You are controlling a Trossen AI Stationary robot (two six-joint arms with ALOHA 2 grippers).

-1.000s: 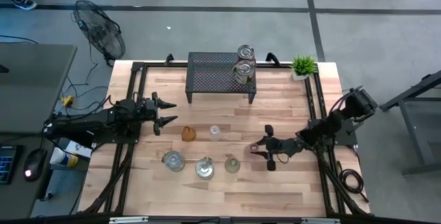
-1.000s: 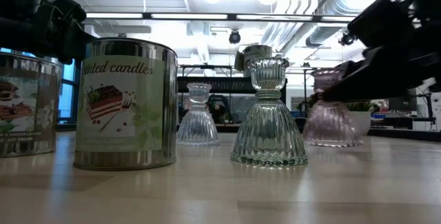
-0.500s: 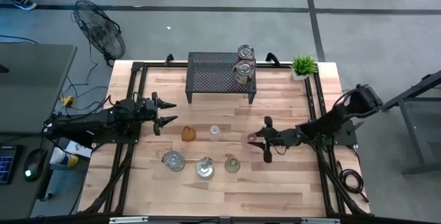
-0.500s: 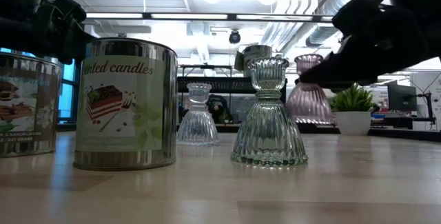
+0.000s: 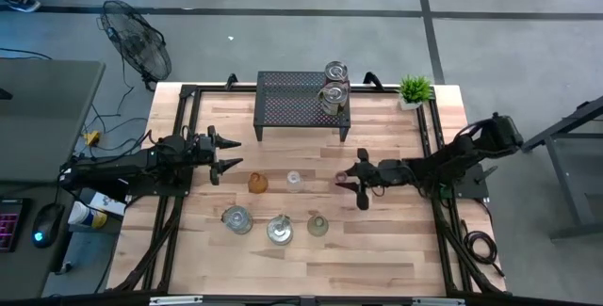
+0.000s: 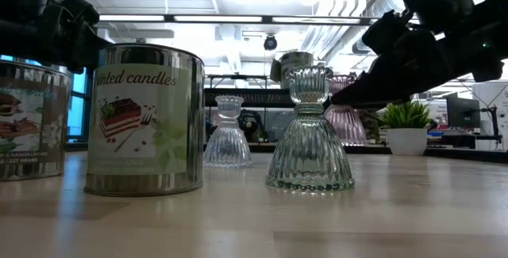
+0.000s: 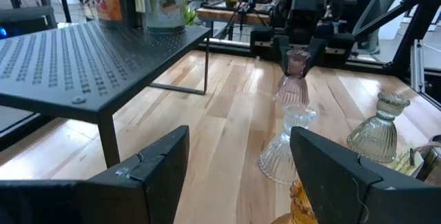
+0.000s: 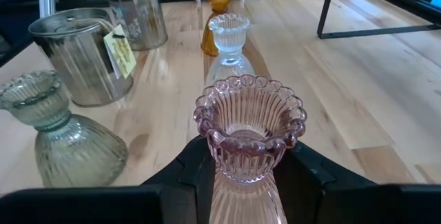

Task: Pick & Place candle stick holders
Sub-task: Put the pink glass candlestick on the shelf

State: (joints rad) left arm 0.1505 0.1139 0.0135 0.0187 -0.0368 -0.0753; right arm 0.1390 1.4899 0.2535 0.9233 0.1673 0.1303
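Note:
A pinkish glass candle stick holder (image 5: 341,181) hangs just above mid-table, with my right gripper (image 5: 352,182) shut on it. Standing on their bases to its left are a clear holder (image 5: 293,181) and an amber one (image 5: 257,183). Nearer the front edge stand a pale green holder (image 5: 317,223) and two silvery tins (image 5: 279,230) (image 5: 236,218). Two more tins (image 5: 333,82) stand on the black rack (image 5: 297,108). My left gripper (image 5: 229,153) waits open at the table's left, with nothing between its fingers. My right gripper pinches the pinkish holder's narrow neck (image 8: 242,172), just under its scalloped cup, between its two fingers (image 8: 196,172). The fingers come from the table's right, nearly level and slanting a little down. The holder stands upright in the hold, its flared base (image 7: 292,94) clear of the table.
A small potted plant (image 5: 414,89) stands at the far right corner. The black rack takes up the far middle. Black rails (image 5: 179,146) run along the table's left and right sides. Bare wood lies between the rack and the row of holders.
My right gripper has swung toward the table's far edge and a little left, carrying the pinkish holder. The holder has risen slightly off the table and stayed upright. It now hangs close to the right of the clear holder.

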